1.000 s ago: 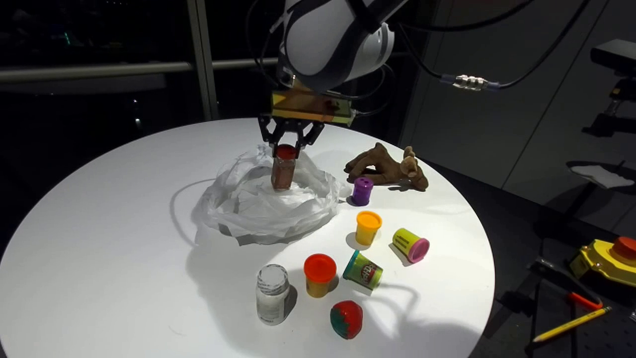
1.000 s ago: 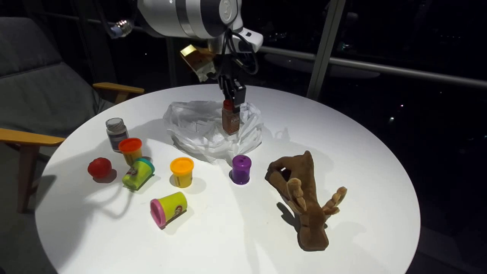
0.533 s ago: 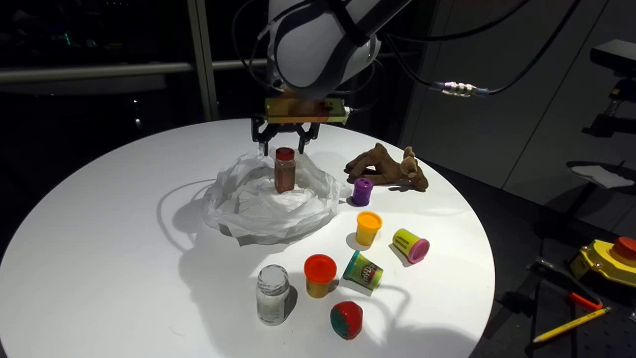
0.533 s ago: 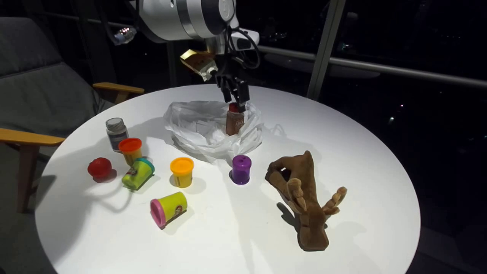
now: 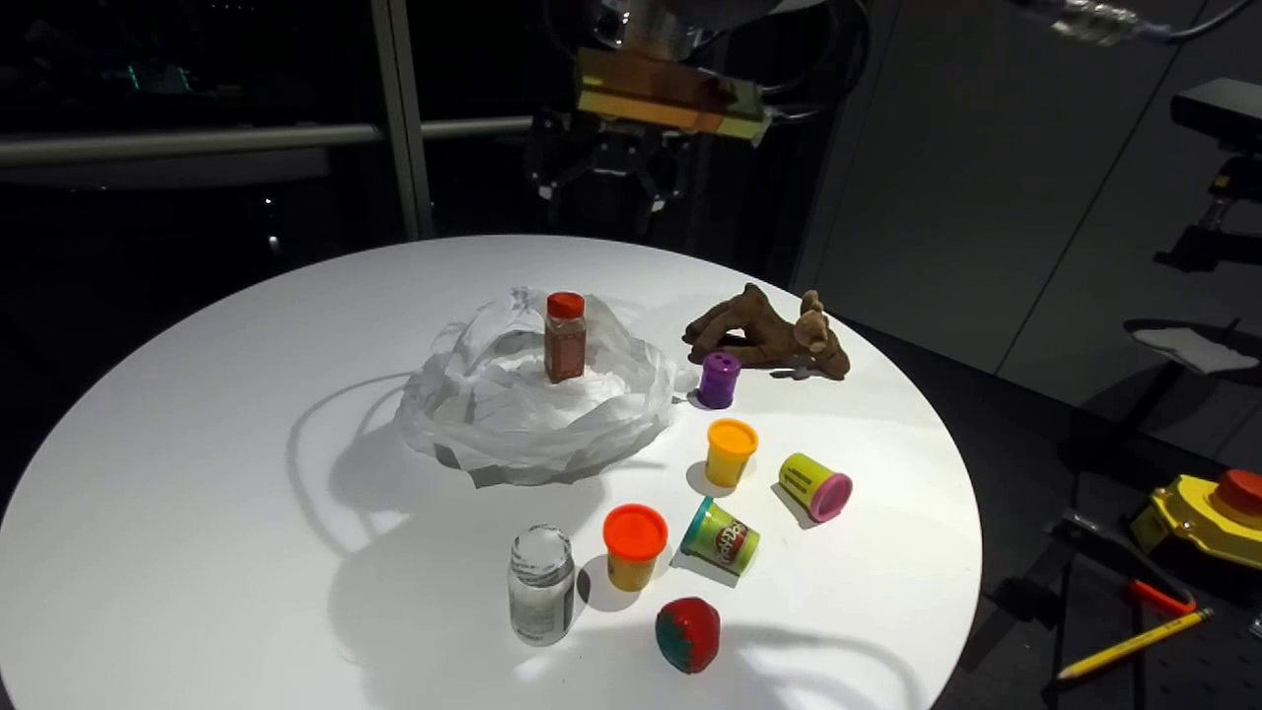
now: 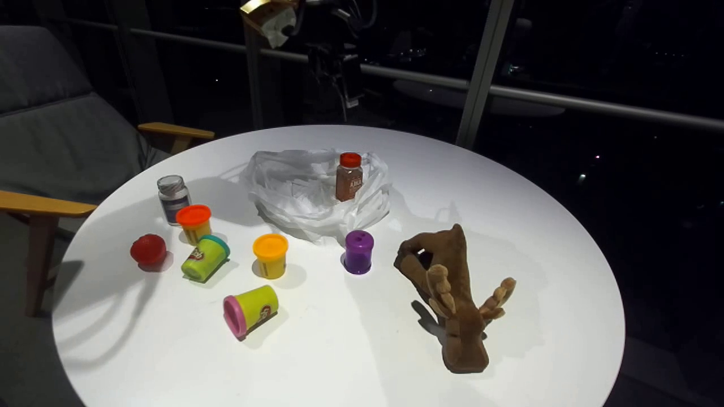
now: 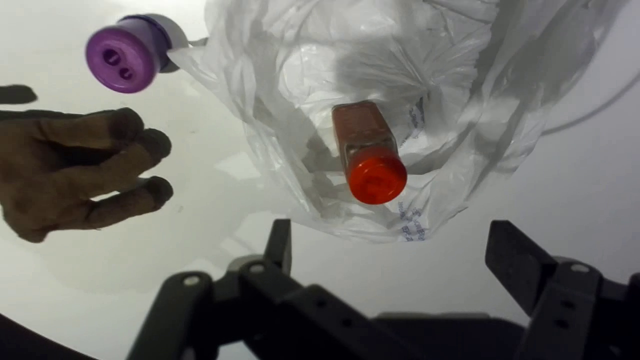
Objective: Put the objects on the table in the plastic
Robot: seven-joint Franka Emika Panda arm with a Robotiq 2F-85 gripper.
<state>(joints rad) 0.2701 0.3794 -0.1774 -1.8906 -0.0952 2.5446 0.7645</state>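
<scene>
Hanging high, my pincer (image 7: pixel 389 232) gapes wide, holding nothing; the red-capped jar (image 5: pixel 565 345) stands in the plastic bag (image 5: pixel 537 449), the purple tub (image 6: pixel 358 251) to its near right.

In an exterior view I can read Play-Doh on the teal-lidded tub (image 5: pixel 720 538). Capitals on the red-capped bottle (image 6: pixel 348 182) are too blurred for me; print on the bag (image 7: pixel 445 100), jar (image 5: pixel 540 597) and pink-lidded tub (image 6: pixel 255 307) I cannot make out.
</scene>
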